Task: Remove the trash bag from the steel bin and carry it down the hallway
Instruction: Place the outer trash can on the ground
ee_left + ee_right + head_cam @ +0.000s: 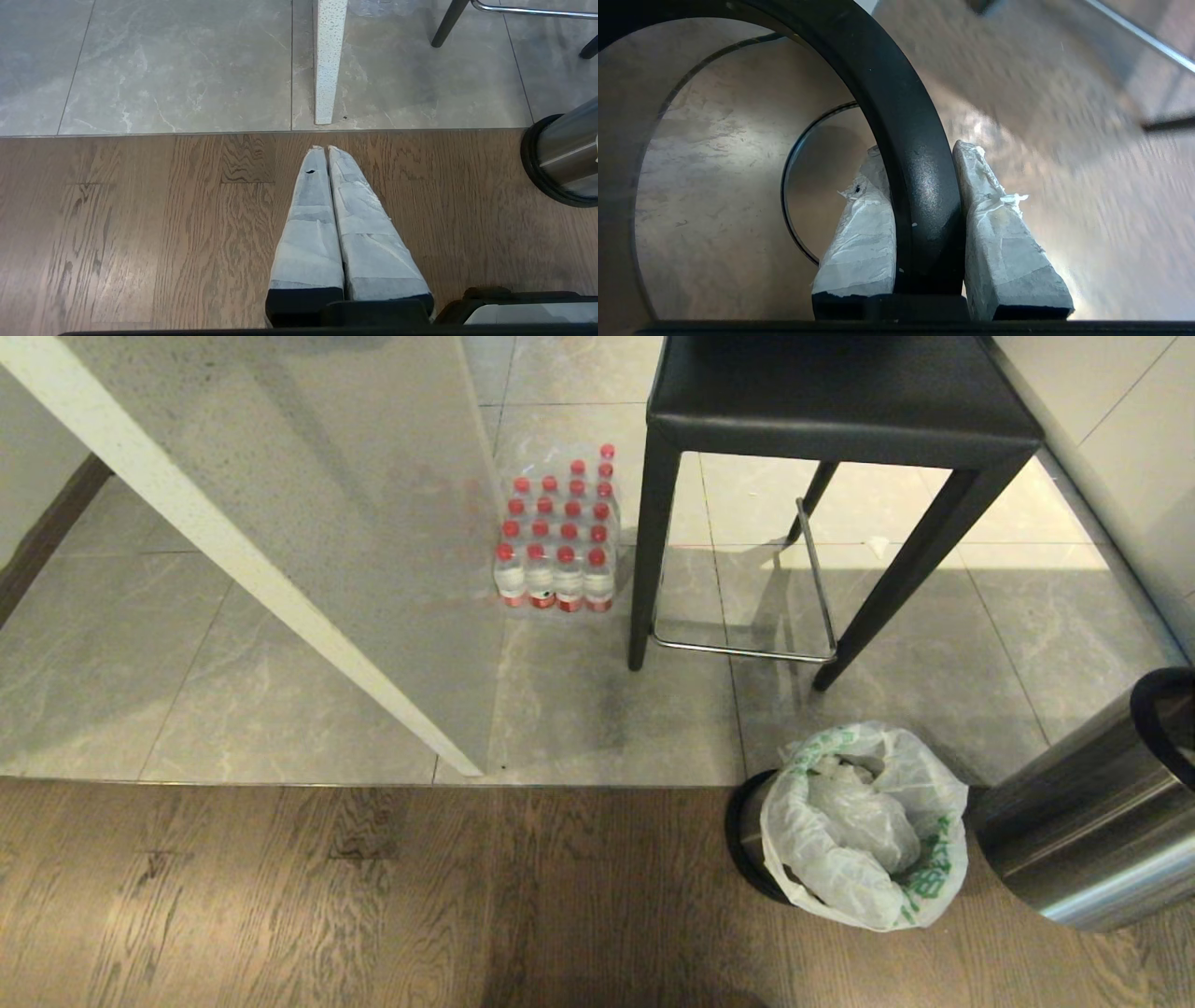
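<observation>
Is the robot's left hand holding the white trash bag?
No, the left gripper has its fingers shut together, empty, over the wooden floor; the trash bag sits apart, untouched.

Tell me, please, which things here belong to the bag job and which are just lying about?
Job: trash bag; steel bin, its black rim clamped by the right gripper; tub under the bag.
Lying about: bottle pack; stool; counter; left gripper, parked above the wood floor.
</observation>
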Motion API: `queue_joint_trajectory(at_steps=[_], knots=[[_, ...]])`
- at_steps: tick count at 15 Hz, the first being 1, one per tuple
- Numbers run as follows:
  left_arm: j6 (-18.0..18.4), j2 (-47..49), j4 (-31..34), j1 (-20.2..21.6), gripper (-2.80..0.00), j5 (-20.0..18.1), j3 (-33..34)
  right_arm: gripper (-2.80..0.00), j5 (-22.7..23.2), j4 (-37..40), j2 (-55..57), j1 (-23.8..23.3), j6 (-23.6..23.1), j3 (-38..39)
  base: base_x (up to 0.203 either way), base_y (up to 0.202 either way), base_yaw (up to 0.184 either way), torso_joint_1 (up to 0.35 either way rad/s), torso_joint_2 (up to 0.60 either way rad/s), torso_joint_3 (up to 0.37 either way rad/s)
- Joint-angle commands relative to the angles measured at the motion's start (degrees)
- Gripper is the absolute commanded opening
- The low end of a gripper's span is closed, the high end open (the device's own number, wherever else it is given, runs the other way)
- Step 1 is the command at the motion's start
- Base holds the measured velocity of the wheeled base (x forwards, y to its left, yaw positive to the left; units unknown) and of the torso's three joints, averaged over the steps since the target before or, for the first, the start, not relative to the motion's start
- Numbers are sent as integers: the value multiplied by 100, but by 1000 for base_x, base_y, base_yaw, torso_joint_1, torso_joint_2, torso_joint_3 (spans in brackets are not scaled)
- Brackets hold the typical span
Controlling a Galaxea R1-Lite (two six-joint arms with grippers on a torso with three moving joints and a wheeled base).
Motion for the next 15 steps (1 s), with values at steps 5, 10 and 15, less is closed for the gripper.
queue_joint_trajectory(at_steps=[5,10,15], knots=[[-1,-2,0,0,-280,1,0,-280,45,-1165,1733,-87,-259,-446,0,0,0,0,0,0],[-1,-2,0,0,-280,1,2,0,101,-1299,2264,-48,-294,-627,0,0,0,0,0,0],[-1,-2,0,0,-280,1,-6,0,-90,-1141,1769,-70,-496,-489,0,0,0,0,0,0]])
